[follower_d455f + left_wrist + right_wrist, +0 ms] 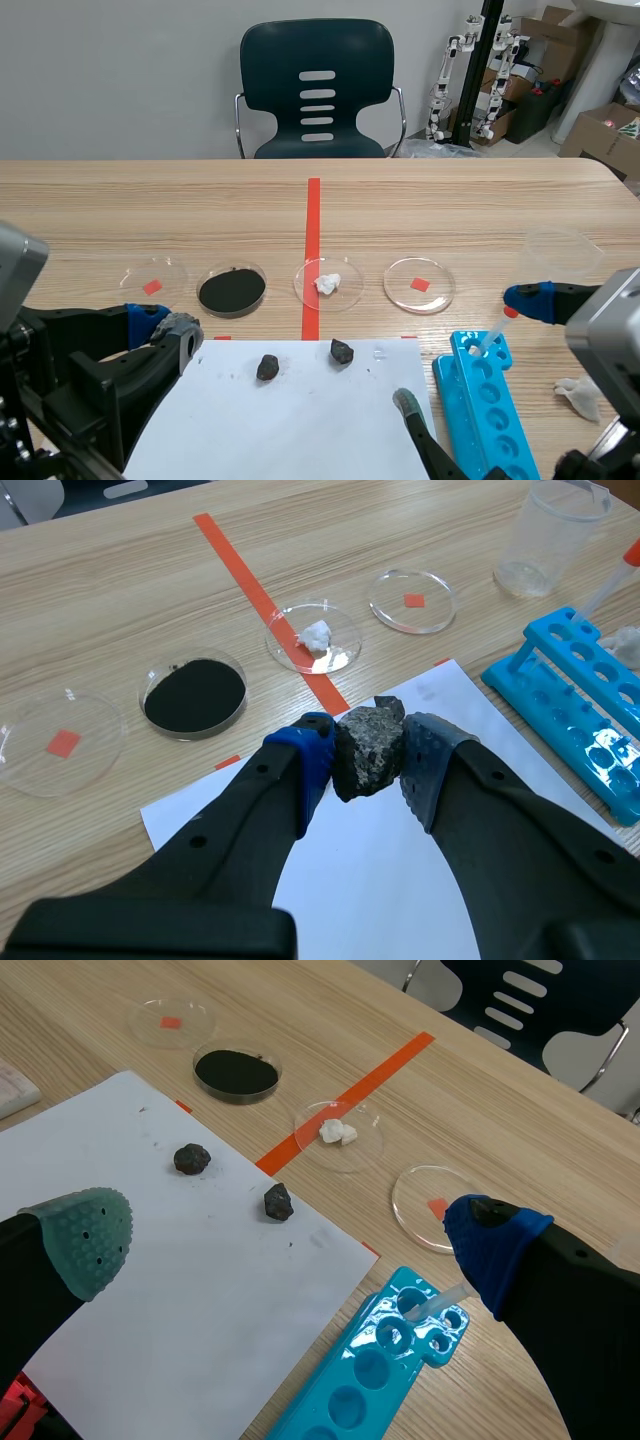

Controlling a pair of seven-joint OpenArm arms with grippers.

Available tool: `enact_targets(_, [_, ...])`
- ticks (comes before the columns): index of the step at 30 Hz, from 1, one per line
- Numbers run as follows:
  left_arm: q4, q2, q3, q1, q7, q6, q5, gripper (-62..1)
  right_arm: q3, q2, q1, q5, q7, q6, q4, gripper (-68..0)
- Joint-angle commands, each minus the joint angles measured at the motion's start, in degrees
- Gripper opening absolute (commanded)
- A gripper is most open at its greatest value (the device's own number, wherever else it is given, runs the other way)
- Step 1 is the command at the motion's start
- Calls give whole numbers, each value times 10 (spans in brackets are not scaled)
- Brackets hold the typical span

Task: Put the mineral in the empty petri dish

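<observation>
The left claw point(367, 742) is clamped on a dark, grey-speckled mineral point(368, 765). Its blue pad presses one side of the stone and its grey pad the other, holding it off the surface. In the scene view this claw sits by the far left corner of a white sheet of paper point(290, 420).

The right claw point(288, 1240) gapes wide with nothing in it. Its grey-green pad is at the sheet's right edge and its blue pad is near the far end of a bright blue tube rack point(490, 420).

Near the sheet's far edge lie two more dark stones, the left lump point(267, 367) and the right lump point(341, 351), apart from each other. A pipette point(497, 327) with a red end leans out of the rack's far hole. A crumpled white tissue point(580, 395) lies to the rack's right on the wooden worktop point(450, 210).

Farther off, four round dishes stand in a row:
- The left empty petri dish point(152, 280) sits over an orange-red square mark.
- The powder dish point(232, 290) is filled with black powder.
- The chunk dish point(328, 283) holds a white lump and sits on the orange-red tape line.
- The right empty petri dish point(419, 285) also sits over a square mark.

A clear plastic cup point(555, 255) stands to the right of the row.

Beyond the worktop are a dark chair point(317, 60) and some cardboard boxes point(610, 130). Any print on the boxes is too small to read.
</observation>
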Motion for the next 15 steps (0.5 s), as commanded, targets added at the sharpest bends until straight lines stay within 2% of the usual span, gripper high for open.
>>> enact_targets(1, [9, 3, 2, -2, -12, 2, -3, -493, 2, 6, 4, 6, 10, 0, 5, 4])
enact_targets(12, [9, 3, 2, -2, -12, 2, -3, -493, 2, 6, 4, 6, 10, 0, 5, 4])
enact_targets(15, [9, 3, 2, -2, 15, 8, -4, -493, 2, 6, 4, 6, 10, 0, 5, 4])
